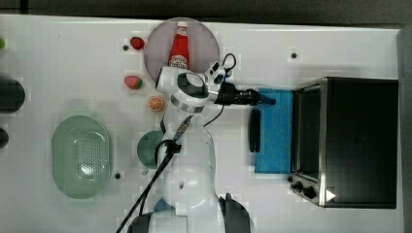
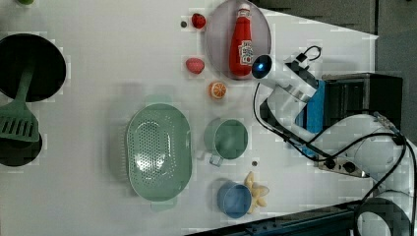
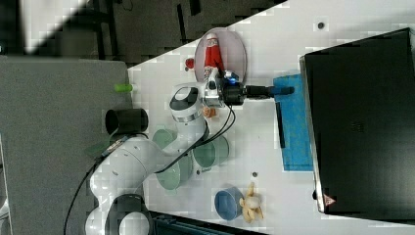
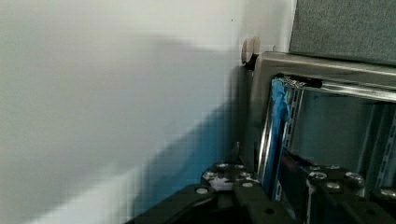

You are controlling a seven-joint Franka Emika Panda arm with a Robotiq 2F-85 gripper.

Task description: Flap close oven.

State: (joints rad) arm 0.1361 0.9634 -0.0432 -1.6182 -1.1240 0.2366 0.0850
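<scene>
The hand reached level over one side edge of the blue flap door, its fingers seemingly pinched on that edge, though the grip was hard to confirm; a hold there would let the arm swing the flap up. The door stood open above the desk, hinged to the oven at the desk's end. The ketchup bottle carried an unreadable label.
</scene>
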